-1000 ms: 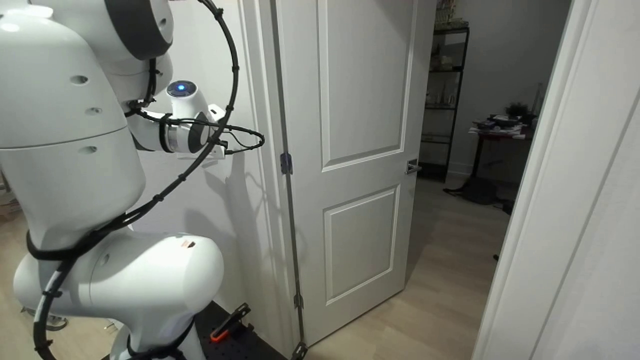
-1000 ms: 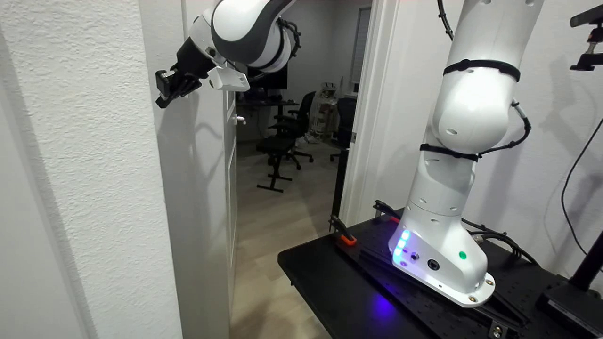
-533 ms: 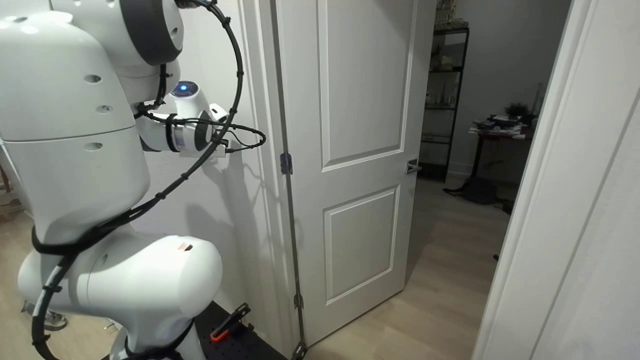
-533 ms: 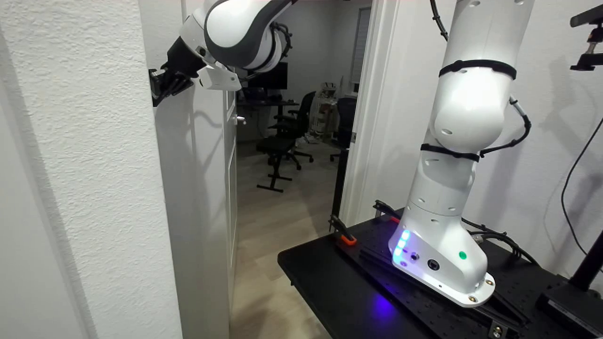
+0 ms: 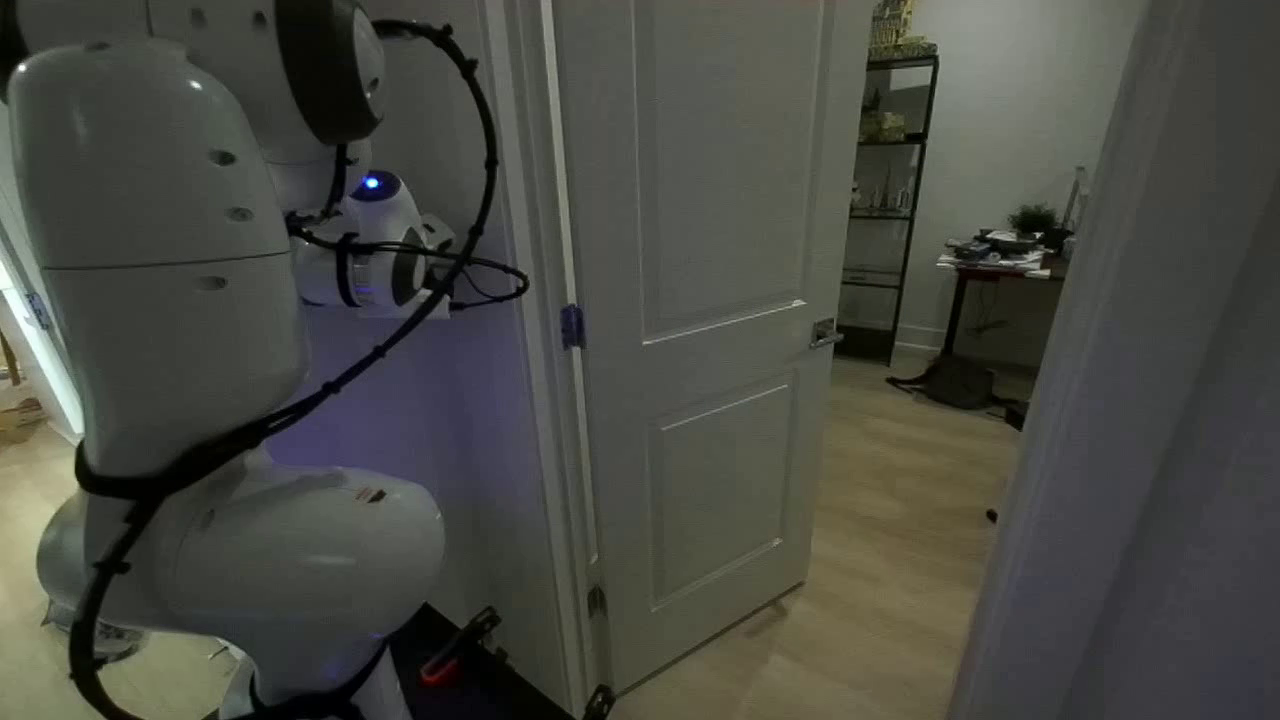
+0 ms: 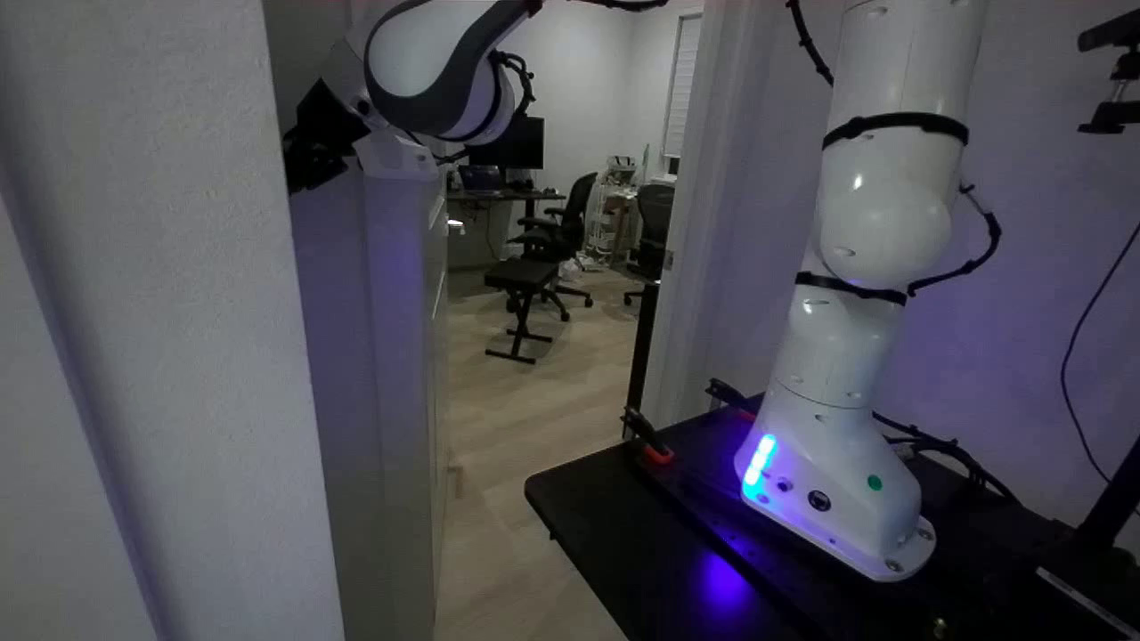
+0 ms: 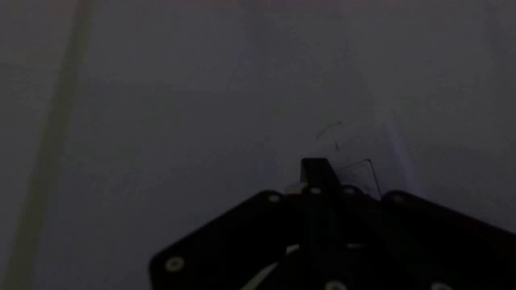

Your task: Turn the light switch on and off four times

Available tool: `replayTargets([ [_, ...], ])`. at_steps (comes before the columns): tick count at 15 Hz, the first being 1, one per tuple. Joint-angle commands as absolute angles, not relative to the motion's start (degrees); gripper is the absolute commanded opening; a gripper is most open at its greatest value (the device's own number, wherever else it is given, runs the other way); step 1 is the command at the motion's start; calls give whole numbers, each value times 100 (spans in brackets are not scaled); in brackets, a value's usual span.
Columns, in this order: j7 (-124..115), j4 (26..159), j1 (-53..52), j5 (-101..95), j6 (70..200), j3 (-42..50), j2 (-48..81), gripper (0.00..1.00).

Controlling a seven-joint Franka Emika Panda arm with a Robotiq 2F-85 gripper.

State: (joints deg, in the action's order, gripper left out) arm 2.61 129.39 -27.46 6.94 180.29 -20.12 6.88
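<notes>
Black two-fingered gripper (image 7: 316, 171): was closed, jaws together, before a dim pale wall (image 7: 173, 133).
Pale rectangular light switch (image 7: 361, 177): sat on that wall, partly hidden behind the gripper; whether the two touched could not be told.
White jointed robot arm (image 6: 882, 214): stood on a black tabletop (image 6: 606, 516).
White panelled door (image 5: 735, 250) with a silver lever handle (image 5: 825, 334): stood ajar.
Tall black-framed shelf (image 5: 880, 214): stood beyond the door.

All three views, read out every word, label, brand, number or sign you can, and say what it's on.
None can be read.
Dark marking on the robot arm: too small.
Pale strip on the black stand: too small and dim.
Green dot on the robot base: no lettering distinguishable.
Light switch, wrist view: too dark to show any lettering.
</notes>
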Motion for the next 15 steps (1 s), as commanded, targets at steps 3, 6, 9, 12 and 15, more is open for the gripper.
replayTargets([
  [3,88,12675,-2945,573,18146,-1829,964,0],
  [6,159,12716,-2957,568,17739,-1751,823,0],
  [9,347,12826,-2703,771,17178,-1967,522,28],
  [12,356,13034,-2623,892,16364,-1901,3,49],
  [15,478,13320,-2551,1180,15433,-1813,-744,73],
])
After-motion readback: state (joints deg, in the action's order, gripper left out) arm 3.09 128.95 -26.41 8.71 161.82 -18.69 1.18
